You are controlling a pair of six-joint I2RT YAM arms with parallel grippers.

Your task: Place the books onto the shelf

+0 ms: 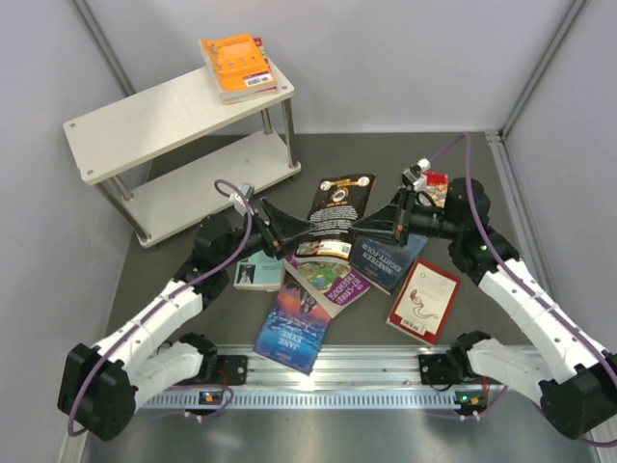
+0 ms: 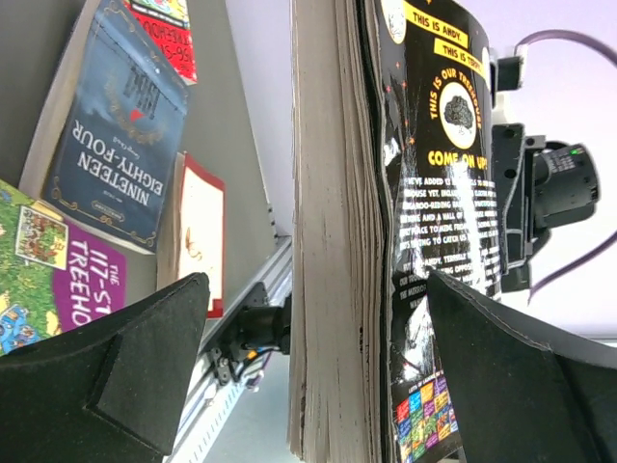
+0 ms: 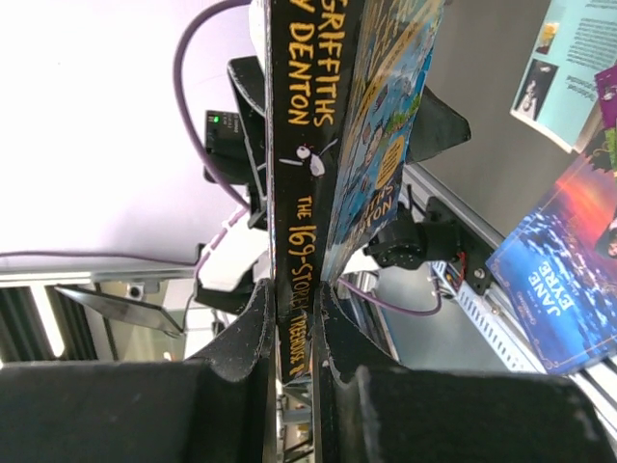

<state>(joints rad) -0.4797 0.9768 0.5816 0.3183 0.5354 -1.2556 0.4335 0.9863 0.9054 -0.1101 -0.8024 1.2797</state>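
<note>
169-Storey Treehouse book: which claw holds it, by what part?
Right claw clamps the 169-Storey Treehouse book at its spine; left claw open around the page edge.

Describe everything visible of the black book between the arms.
Thick glossy paperback: the black book has yellow lettering and yellowed pages. The right end effector is shut on its spine; the left end effector stands open around its page edge, apparently not touching. It seems held above the other books.
</note>
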